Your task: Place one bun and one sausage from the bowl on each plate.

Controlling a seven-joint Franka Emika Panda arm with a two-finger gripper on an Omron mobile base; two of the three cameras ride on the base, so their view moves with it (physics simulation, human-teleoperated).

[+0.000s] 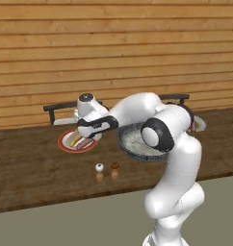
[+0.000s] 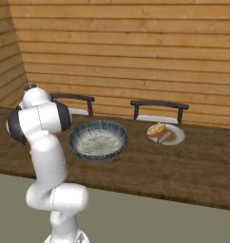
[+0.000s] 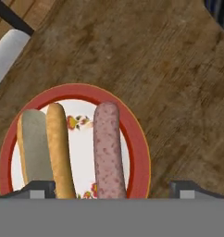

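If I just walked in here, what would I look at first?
Probably the big white robot arm bending over the wooden table, its end effector open just above the red plate with a bun and a sausage on it. Next, the large bowl in the middle of the table looks empty, and the pale plate to its right holds another bun and sausage.

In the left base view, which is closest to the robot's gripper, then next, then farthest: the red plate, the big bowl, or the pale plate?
1. Red-rimmed plate, right under the gripper, at left.
2. Bowl, middle of the table.
3. Pale plate, far right, behind the arm.
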